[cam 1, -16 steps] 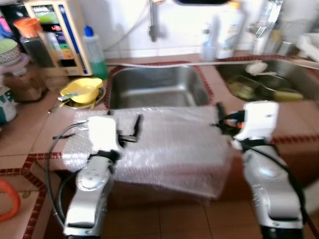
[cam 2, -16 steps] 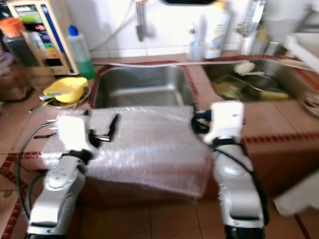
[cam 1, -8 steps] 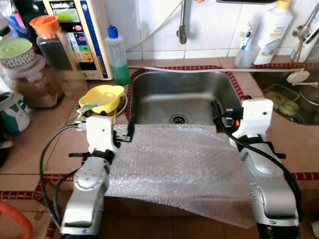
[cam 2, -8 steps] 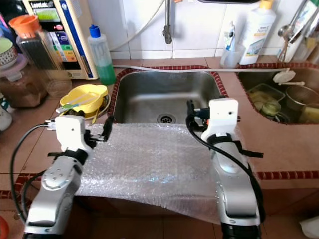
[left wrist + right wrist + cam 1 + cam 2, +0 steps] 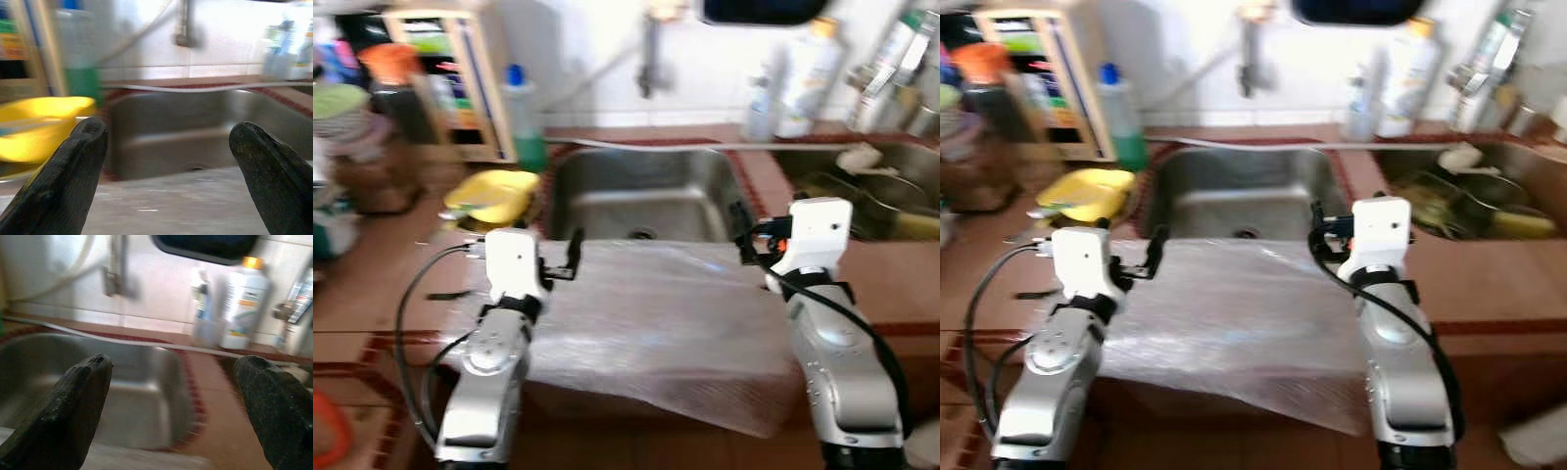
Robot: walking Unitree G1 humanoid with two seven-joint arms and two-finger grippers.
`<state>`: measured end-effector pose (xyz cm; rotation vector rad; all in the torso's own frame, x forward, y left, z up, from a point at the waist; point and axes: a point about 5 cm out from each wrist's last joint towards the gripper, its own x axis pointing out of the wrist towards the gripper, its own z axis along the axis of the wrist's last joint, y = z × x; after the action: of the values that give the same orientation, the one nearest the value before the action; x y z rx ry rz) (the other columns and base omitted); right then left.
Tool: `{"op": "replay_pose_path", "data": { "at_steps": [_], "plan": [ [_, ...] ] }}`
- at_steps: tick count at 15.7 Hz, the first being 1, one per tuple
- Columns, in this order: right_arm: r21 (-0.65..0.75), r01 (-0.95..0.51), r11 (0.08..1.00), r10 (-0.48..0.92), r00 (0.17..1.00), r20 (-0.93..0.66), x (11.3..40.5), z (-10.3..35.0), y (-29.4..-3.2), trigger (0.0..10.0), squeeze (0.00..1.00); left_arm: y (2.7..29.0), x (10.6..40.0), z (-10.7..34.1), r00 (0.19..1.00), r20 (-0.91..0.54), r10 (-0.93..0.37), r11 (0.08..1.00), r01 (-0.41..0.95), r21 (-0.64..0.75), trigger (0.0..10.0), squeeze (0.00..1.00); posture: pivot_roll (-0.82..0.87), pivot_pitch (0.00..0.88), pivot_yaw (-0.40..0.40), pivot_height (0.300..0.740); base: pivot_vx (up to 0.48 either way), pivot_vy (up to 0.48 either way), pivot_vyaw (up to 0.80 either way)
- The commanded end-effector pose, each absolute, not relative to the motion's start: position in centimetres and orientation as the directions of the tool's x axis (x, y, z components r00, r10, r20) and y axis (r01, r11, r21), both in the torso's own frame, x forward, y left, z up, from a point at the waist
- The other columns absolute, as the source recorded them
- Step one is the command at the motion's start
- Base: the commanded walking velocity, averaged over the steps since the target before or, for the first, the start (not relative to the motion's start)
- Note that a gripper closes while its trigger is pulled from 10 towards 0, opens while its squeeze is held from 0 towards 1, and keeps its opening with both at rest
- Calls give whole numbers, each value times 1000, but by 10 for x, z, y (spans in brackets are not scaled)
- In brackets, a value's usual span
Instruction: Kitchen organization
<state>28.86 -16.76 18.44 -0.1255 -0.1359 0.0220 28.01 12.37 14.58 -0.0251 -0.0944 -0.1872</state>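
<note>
Left eye view's pretty blurry, but you can see the bubble wrap [image 5: 651, 323] lying on the bench [image 5: 382, 284] right in front of the sink [image 5: 641, 191], its front edge hanging off. Your left end effector [image 5: 570, 257] and right end effector [image 5: 740, 233] sit at the wrap's two far corners, both spread wide and holding nothing.

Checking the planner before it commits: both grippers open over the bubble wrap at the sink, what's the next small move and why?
Probably lower both grippers onto the bubble wrap near its far edge and close. The left gripper and right gripper sit open at the sheet's two far corners, holding nothing, by the sink. The sheet drapes over the counter's front edge, so pinching both corners looks the surest way to control it.
</note>
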Motion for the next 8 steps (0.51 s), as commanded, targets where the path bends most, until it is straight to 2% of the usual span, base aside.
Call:
{"op": "replay_pose_path", "data": {
  "at_steps": [1, 4, 8],
  "plan": [
    [-117, -16, 993, 33, 989, 146, 288, 188, -166, 10000, 0, 128, 281, 147, 981, 98, -167, 986, 168, -7, 10000, 0, -33, 74, 14, 740, 0, -472, 0],
    [-114, -28, 993, 44, 988, 145, 288, 188, -163, 10000, 0, 129, 282, 148, 982, 103, -159, 987, 160, -10, 10000, 0, -30, 75, 14, 740, 0, -450, 0],
    [-96, -51, 994, 64, 987, 145, 288, 188, -159, 10000, 0, 135, 285, 149, 989, 102, -103, 994, 105, -15, 10000, 0, -23, 78, 15, 740, 0, 0, 0]
  ]
}}
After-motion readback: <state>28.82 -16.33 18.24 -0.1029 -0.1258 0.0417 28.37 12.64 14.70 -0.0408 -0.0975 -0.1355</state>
